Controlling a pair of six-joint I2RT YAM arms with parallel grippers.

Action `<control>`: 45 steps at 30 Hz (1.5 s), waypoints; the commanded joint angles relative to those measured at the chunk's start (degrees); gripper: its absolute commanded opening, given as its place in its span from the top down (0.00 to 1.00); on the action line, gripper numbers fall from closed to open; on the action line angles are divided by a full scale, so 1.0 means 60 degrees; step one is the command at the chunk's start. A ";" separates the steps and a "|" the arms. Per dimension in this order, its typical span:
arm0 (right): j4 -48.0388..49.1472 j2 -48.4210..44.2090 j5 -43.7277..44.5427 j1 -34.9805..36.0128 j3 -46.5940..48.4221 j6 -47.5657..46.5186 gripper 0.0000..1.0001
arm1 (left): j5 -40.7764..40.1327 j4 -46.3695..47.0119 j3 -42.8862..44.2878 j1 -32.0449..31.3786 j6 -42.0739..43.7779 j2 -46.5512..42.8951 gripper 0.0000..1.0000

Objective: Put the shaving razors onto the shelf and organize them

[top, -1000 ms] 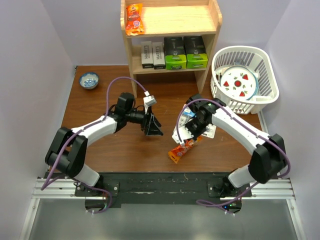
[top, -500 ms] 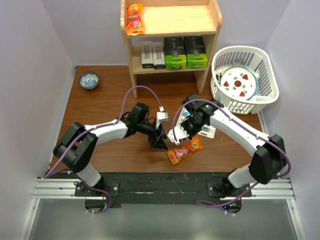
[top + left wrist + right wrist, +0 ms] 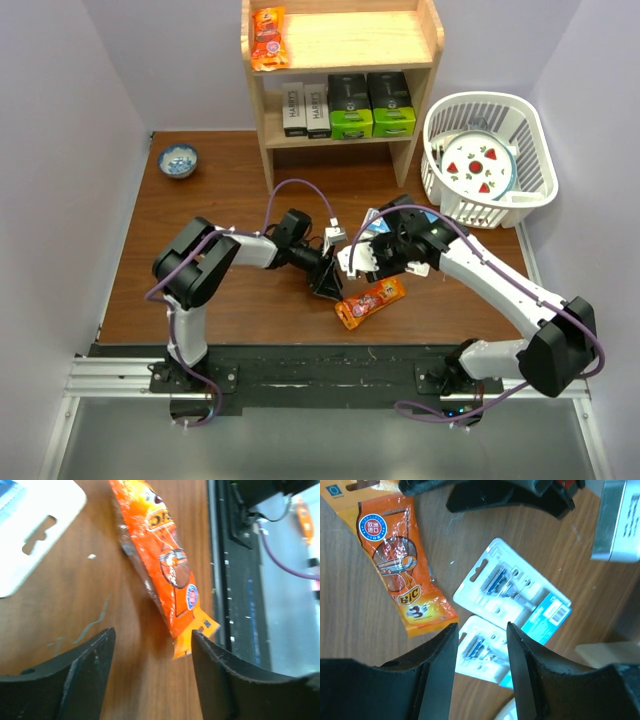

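Note:
The wood shelf (image 3: pixel 340 45) stands at the back. Its lower board holds two HARRY'S boxes (image 3: pixel 305 108) and two black boxes with lime-green ends (image 3: pixel 371 105). Two clear blister cards (image 3: pixel 512 597) with blue headers lie overlapping on the table. My right gripper (image 3: pixel 481 655) is open and empty, above the nearer card (image 3: pixel 487 652); in the top view it is (image 3: pixel 378 255). My left gripper (image 3: pixel 152 670) is open and empty, low over the table, at the end of an orange BIC 3 packet (image 3: pixel 165 560). That packet also shows in the top view (image 3: pixel 370 301).
A second orange packet (image 3: pixel 269 38) lies on the shelf's top left. A white slatted basket (image 3: pixel 535 150) with a strawberry plate (image 3: pixel 478 165) stands at the right. A small blue bowl (image 3: pixel 179 160) sits at the far left. The black base rail (image 3: pixel 235 580) runs beside the packet.
My left arm has swung right and nearer, bringing its gripper down beside the orange packet. My right gripper has shifted slightly over the blister cards, opening partway.

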 commanded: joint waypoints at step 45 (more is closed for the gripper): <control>0.4240 0.0551 0.3040 -0.2929 0.0851 0.5633 0.53 | 0.0520 0.0151 0.7141 0.1175 -0.1296 -0.3073 1.00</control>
